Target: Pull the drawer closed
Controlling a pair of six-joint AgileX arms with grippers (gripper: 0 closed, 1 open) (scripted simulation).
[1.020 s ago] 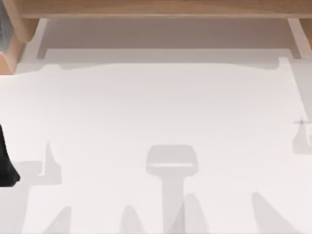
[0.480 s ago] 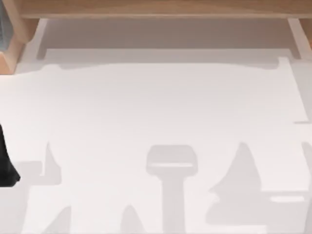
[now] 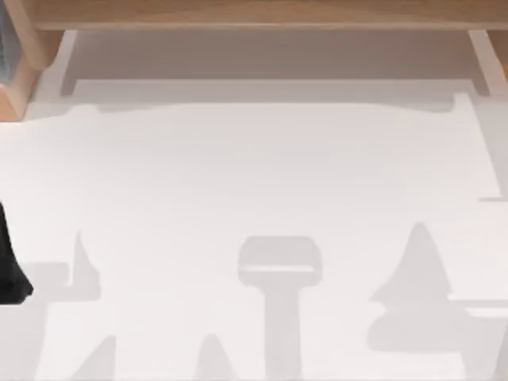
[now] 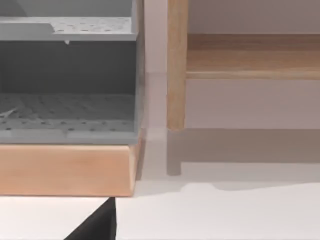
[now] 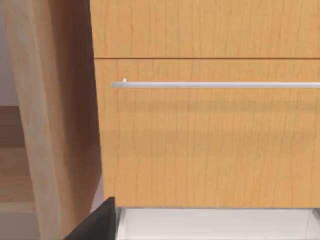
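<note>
Right arm's shadow has slid further right across the white bench (image 3: 254,175) over the last second, its wrist camera now facing the drawer (image 5: 210,135) and bar handle (image 5: 215,85); hand state undeterminable, approach underway.

The drawer (image 5: 210,135) front is light wood with a fine vertical grain and a smooth matt finish. Its handle (image 5: 215,85) is a thin bar of brushed silvery metal. The counter (image 3: 254,175) is plain white and matt. A grey shelf (image 4: 65,107) has a dotted, perforated surface, set on a pale wooden base (image 4: 65,170).
</note>
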